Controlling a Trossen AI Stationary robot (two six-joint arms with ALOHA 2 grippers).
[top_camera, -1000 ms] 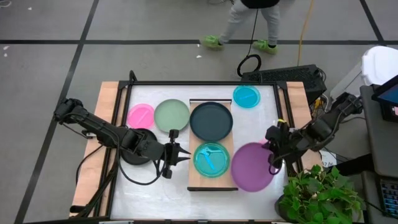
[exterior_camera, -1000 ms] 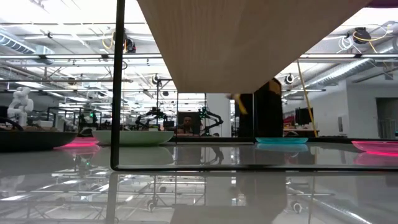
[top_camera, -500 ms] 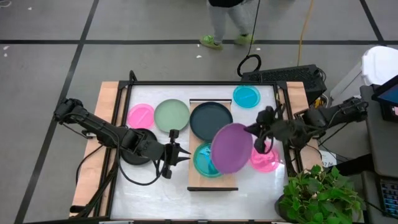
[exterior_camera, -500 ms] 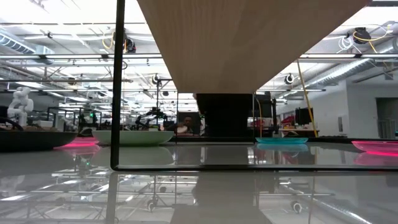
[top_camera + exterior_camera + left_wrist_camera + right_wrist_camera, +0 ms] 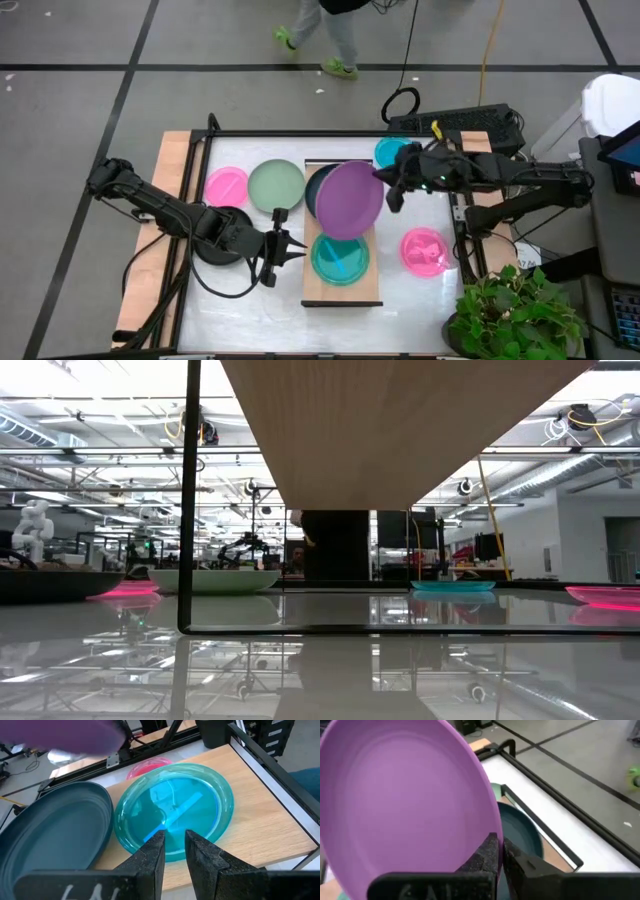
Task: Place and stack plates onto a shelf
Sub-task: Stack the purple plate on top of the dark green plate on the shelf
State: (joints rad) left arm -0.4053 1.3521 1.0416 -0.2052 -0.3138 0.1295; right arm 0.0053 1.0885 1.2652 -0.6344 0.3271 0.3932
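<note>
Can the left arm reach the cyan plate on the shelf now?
Probably yes. The left gripper waits just beside the cyan plate on the shelf, nothing between them; the purple plate hangs farther back.

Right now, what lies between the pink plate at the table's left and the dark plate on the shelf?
In the high view, the sage-green plate lies on the table between the pink plate and the dark plate, left of the shelf.
</note>
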